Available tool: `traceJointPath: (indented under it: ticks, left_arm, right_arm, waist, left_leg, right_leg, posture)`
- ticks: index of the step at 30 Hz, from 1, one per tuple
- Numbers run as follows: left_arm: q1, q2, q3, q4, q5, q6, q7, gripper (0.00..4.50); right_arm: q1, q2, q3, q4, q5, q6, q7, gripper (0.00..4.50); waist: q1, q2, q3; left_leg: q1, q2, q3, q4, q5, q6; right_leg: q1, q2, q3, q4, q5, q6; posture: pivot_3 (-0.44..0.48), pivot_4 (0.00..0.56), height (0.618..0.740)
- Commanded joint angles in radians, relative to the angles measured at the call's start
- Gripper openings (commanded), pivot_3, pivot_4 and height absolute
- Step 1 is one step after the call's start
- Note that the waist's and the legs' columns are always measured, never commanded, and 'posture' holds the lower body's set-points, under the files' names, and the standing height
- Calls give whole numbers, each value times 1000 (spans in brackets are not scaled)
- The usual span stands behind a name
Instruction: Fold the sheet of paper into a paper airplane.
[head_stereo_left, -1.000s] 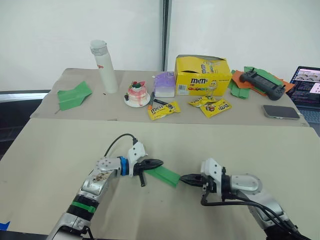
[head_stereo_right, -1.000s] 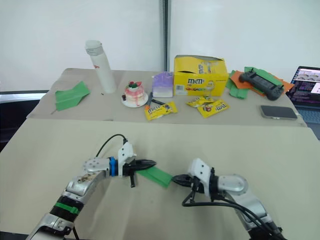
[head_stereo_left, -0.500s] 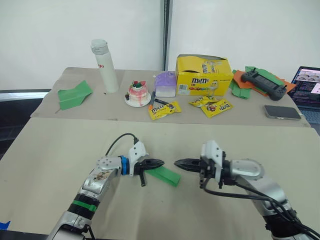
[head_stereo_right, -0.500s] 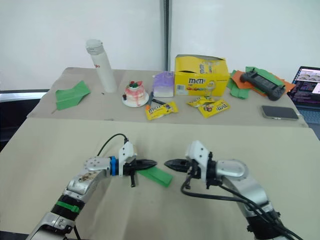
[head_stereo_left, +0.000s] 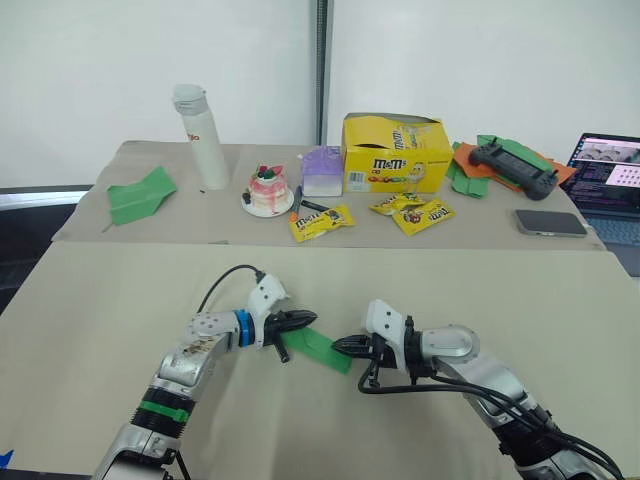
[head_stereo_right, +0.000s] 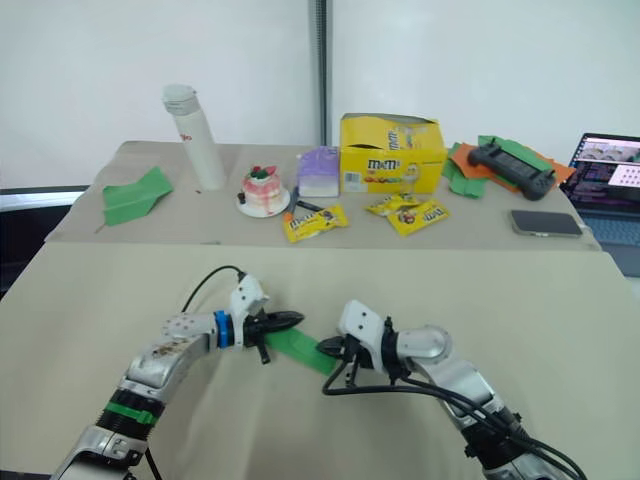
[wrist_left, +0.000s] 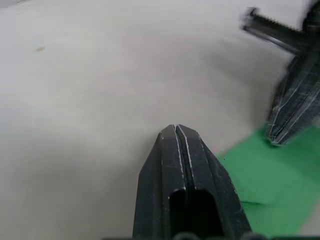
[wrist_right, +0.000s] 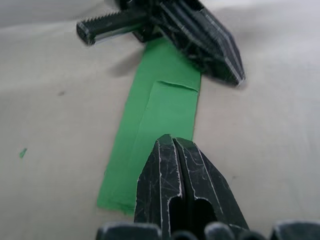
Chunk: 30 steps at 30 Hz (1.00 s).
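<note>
One bottle (head_stereo_left: 198, 136) stands at the far table's left end. One green plane (head_stereo_left: 138, 194) lies at its left edge. One cake (head_stereo_left: 266, 190), one purple box (head_stereo_left: 322, 170) and one yellow box (head_stereo_left: 392, 153) sit mid-table, with three candy packets (head_stereo_left: 318, 221) (head_stereo_left: 390, 204) (head_stereo_left: 428, 215) along the near edge. One controller (head_stereo_left: 508, 164), one phone (head_stereo_left: 551, 222) and one laptop (head_stereo_left: 608, 173) are at the right end. One folded green paper (head_stereo_left: 318, 347) lies on the near table between two grippers (head_stereo_left: 298, 320) (head_stereo_left: 347, 345).

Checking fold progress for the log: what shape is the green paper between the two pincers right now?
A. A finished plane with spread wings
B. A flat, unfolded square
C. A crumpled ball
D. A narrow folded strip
D: the sheet of paper lies as a narrow creased strip between the left pincer and the right pincer.
</note>
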Motion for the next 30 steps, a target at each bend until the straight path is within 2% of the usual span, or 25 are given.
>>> traceJointPath:
  ticks: [1,6,10,12,16,18,23,30]
  left_arm:
    - [28,-6,98,-44,-89,91,37,0]
    - [33,17,72,-135,-88,78,10,0]
    - [49,72,-71,-156,27,-22,-56,0]
    - [51,73,-95,-143,43,-37,-56,0]
    - [52,113,-147,-57,153,-110,-36,0]
    - [54,100,-100,-52,107,-105,-30,0]
    - [46,19,136,-169,-167,-18,4,0]
    - [127,92,223,-330,-269,58,-13,0]
  right_arm:
    - [19,-11,20,39,-31,24,4,22]
    - [18,-5,20,32,-32,34,7,22]
    - [13,-2,24,32,-37,37,6,22]
    - [12,-2,24,31,-40,38,3,22]
    - [17,-6,16,22,-47,43,-15,22]
    - [24,-9,1,17,-52,26,-34,22]
    - [37,10,-130,-32,53,13,-59,22]
    - [26,29,-284,-209,311,183,-33,22]
  waist:
    - [-5,-1,1]
    - [-4,-3,2]
    - [-4,-3,2]
    - [-3,-3,2]
    - [-3,-3,2]
    - [-4,-3,2]
    - [-1,-7,7]
    - [-2,-8,12]
  left_leg:
    - [0,0,0,-1,0,0]
    - [-13,0,-2,-1,0,0]
    - [-14,0,-2,-1,1,-1]
    - [-14,0,-2,-1,0,-1]
    - [-14,0,-2,-1,0,-1]
    - [-13,0,-2,-1,0,-1]
    - [-16,0,-2,0,1,-1]
    - [-29,-1,-3,1,1,-2]
  right_leg:
    - [0,0,0,0,0,-1]
    - [-14,1,-1,2,5,-9]
    - [-15,0,0,1,5,-10]
    - [-15,0,0,1,5,-10]
    - [-15,0,-1,1,5,-10]
    - [-15,0,0,1,5,-10]
    - [-17,0,-1,2,5,-10]
    - [-28,-2,-1,2,6,-9]
  posture:
    - [0,150,740]
    - [0,150,740]
    - [0,150,740]
    - [0,150,740]
    - [0,150,740]
    - [0,150,740]
    - [0,150,740]
    - [0,150,740]
